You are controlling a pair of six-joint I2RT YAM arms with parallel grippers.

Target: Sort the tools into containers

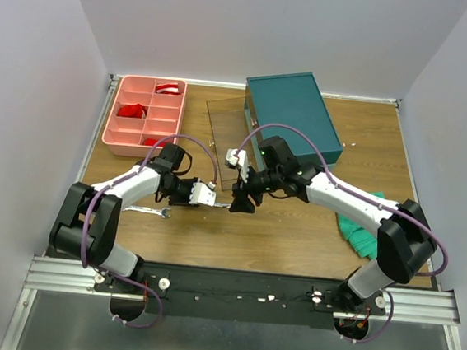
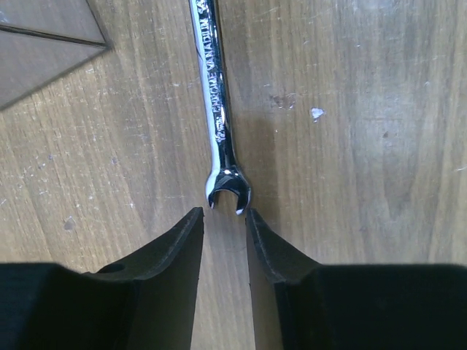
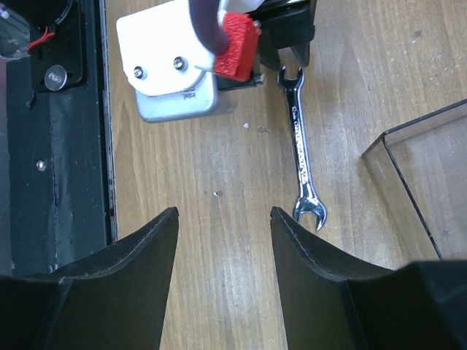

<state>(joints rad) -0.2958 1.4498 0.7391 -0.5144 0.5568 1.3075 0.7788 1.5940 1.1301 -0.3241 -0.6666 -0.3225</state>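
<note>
A small silver wrench (image 2: 217, 109) lies flat on the wooden table, its open end just in front of my left gripper (image 2: 225, 213). The jaws of that gripper stand a little apart and hold nothing. The same wrench (image 3: 301, 149) lies just right of my right gripper (image 3: 224, 213), which is part open and empty above bare wood. In the top view the two grippers, left (image 1: 209, 196) and right (image 1: 241, 204), face each other with the wrench between them. A second wrench (image 1: 149, 211) lies near the left arm. The teal box (image 1: 293, 115), clear tray (image 1: 221, 132) and pink divided tray (image 1: 146, 115) stand behind. No hammers show.
The pink tray holds red items (image 1: 130, 110). A green cloth (image 1: 360, 233) lies beside the right arm. The clear tray's edge (image 3: 416, 168) is close on the right in the right wrist view. The black base rail (image 3: 58, 146) runs along its left side.
</note>
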